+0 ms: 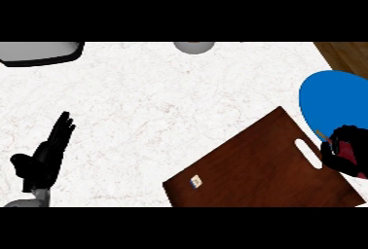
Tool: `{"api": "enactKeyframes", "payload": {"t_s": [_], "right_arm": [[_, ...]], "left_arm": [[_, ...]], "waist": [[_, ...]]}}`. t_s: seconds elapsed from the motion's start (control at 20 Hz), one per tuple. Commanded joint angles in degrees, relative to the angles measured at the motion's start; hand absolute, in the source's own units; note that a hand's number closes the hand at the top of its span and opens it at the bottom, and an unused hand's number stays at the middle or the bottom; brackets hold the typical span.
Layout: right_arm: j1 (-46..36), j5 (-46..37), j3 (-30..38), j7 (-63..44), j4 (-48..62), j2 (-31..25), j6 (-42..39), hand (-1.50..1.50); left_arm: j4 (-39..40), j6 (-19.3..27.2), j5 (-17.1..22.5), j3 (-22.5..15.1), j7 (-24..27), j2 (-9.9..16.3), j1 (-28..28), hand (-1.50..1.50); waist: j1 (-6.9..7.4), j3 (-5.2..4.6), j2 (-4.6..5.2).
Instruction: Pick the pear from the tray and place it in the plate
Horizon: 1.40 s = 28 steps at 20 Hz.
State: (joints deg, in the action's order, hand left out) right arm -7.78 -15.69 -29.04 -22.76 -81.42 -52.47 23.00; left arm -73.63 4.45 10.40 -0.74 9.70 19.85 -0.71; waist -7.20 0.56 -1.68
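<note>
The white tabletop point(158, 107) lies bare across its middle. A dark wooden tray point(259, 170) sits at the near right corner, cut off below, with a blue plate point(334, 99) just beyond it at the right edge. The right robot hand point(346, 153) curls around a reddish pear point(348, 150), mostly hidden, over the tray's slotted end beside the plate. The left robot hand point(43, 155) rests open near the left edge.

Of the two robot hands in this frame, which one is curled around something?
The right robot hand, at the tray's right end beside the blue plate, curls round a dark red item. The left robot hand is open.
</note>
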Motion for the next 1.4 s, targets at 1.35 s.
{"api": "enactKeyframes", "payload": {"t_s": [1.35], "right_arm": [[5.3,24.9,38.3,79.4,43.2,-21.4,-33.0,1.50]], "left_arm": [[-1.0,-3.8,-1.8,-0.6,-0.8,-0.6,-3.6,0.00]], "waist": [[7.69,-0.53,1.83]]}}
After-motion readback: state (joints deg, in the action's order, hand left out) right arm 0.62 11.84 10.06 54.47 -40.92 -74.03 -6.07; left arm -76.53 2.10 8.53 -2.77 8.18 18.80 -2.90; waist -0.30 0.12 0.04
